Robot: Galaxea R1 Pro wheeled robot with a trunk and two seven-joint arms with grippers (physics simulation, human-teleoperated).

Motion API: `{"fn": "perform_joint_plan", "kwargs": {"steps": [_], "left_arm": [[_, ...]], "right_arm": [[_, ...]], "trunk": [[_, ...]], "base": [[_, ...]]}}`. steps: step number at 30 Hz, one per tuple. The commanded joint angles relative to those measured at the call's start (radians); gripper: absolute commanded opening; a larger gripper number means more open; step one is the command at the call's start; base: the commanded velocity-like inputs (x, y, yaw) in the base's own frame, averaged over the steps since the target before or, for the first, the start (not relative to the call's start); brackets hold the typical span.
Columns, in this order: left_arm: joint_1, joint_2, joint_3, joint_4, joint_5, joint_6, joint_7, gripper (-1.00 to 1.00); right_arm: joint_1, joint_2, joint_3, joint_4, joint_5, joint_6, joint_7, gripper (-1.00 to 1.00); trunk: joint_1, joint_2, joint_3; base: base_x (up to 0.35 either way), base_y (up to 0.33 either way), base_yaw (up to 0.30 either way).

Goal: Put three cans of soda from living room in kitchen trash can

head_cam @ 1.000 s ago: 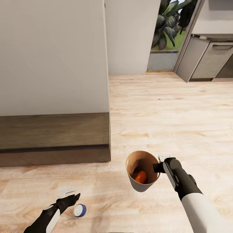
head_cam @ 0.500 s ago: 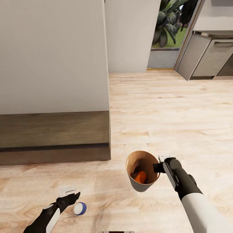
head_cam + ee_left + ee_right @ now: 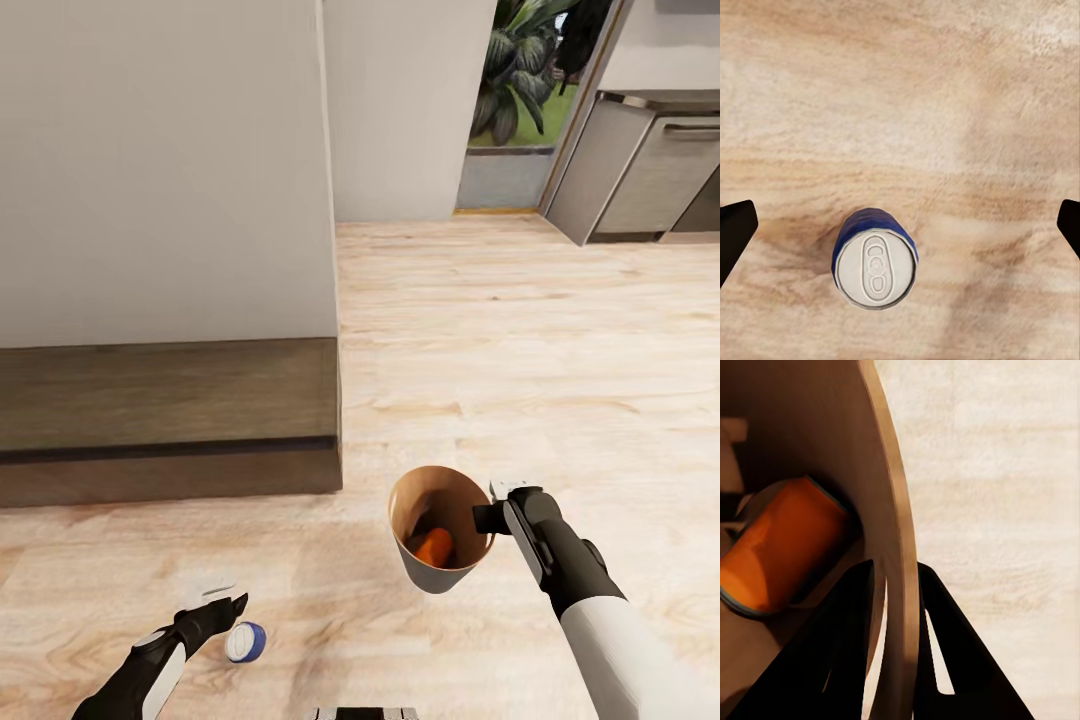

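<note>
A round, copper-brown trash can [image 3: 440, 535] with a smooth tapering wall hangs above the pale wood-grain floor [image 3: 520, 340], the right pincer [image 3: 487, 515] clenched on its right rim; in the right wrist view one black finger [image 3: 844, 660] sits inside the thin wall [image 3: 896, 547] and the other outside. An orange soda can [image 3: 784, 547] lies tilted on the dark bottom (anything beneath it is lost in shadow). Near left, a dark blue soda can [image 3: 245, 642] with a silvery pull-tab top [image 3: 876, 268] stands upright on the floor beside the left pincer [image 3: 222, 602], whose black fingertips [image 3: 735, 229] are spread wide and well apart from the can, cut off at the frame edges. At left, a white wall [image 3: 160, 170] stands over a dark wooden base [image 3: 165, 420]; grey steel cabinets [image 3: 640, 170] stand far right beside a doorway with green foliage [image 3: 520, 70].
</note>
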Motion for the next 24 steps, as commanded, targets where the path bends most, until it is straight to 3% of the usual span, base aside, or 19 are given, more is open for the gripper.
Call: {"fn": "perform_joint_plan", "kwargs": {"steps": [1, 24], "left_arm": [[0.0, 0.0, 0.0, 0.0, 0.0, 0.0, 0.0, 1.0], [0.0, 0.0, 0.0, 0.0, 0.0, -0.001, 0.0, 1.0]], "right_arm": [[0.0, 0.001, 0.0, 0.0, -0.017, -0.001, 0.005, -1.0], [0.0, 0.001, 0.0, 0.0, -0.017, -0.001, 0.005, -1.0]], "trunk": [[0.004, -0.007, -0.003], [0.092, -0.168, -0.075]], "base": [[0.0, 0.0, 0.0], [0.0, 0.0, 0.0]]}}
